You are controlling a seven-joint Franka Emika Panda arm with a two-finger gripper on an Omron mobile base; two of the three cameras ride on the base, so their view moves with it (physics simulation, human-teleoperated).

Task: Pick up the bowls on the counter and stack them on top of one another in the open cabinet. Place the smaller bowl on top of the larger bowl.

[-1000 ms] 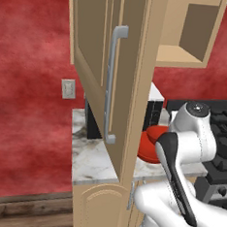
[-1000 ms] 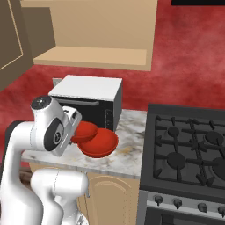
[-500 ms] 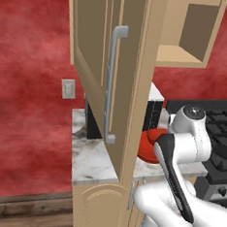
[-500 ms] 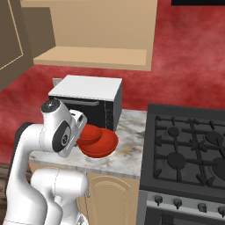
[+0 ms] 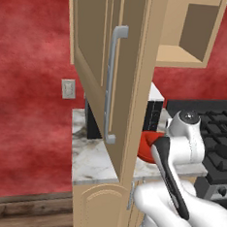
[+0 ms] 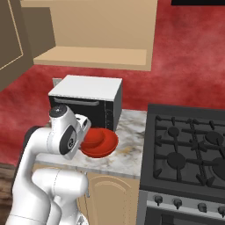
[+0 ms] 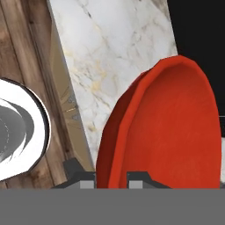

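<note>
Item: larger bowl (image 6: 100,143), plain glossy red, wide and shallow with a flaring rim. It is seen in the right base view over the marble counter (image 6: 127,151), in front of the black toaster oven (image 6: 88,103) and to the left of the black stovetop (image 6: 189,154); whether its base touches the slab cannot be told. In that view its opening faces upward. In the hand view the smaller bowl (image 7: 171,132) is seen with its hollow inside in view, its rim running as a long curve from the bottom of the view toward the top right.

Item: gripper (image 7: 112,180). Its two dark finger tips are set close on either side of the smaller bowl's rim, which is pinched between them.

Item: open cabinet (image 6: 94,41), light tan wood, mounted above the toaster oven; a bare shelf floor is shown. Its door (image 5: 109,76), with a long grey bar handle (image 5: 112,83), stands swung outward.
</note>
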